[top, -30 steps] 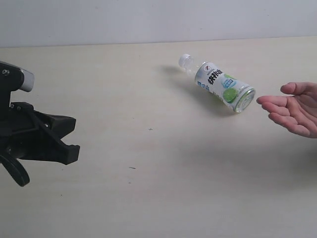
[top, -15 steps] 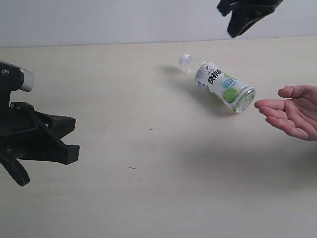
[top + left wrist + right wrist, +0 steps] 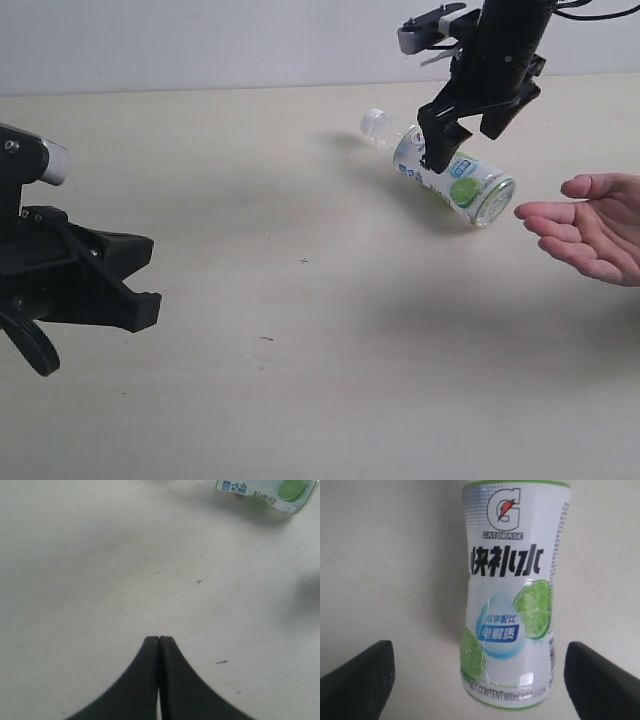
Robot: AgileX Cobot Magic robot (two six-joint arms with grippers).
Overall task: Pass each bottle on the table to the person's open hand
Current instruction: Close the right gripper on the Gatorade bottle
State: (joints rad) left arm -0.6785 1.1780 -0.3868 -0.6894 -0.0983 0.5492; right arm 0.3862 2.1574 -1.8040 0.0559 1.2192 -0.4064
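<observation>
One bottle [image 3: 447, 172] with a green-lime label and a white cap lies on its side on the table [image 3: 300, 390], base pointing toward the person's open hand [image 3: 590, 232] at the right edge. My right gripper [image 3: 463, 135] hangs open just above the bottle's middle. In the right wrist view the bottle [image 3: 512, 595] lies between the two spread fingertips, with gaps on both sides. My left gripper [image 3: 150, 283] hangs well above the table at the far left, shut on nothing [image 3: 159, 640]. A strip of the bottle [image 3: 265, 487] shows in the left wrist view. No other bottle is in view.
A pale wall runs behind the table's far edge [image 3: 200, 90]. Tiny dark specks [image 3: 303, 261] mark the tabletop between the left gripper and the bottle.
My right arm has come down from the top of the view and now hovers over the bottle. The hand has shifted slightly. The left arm and the bottle have not moved.
</observation>
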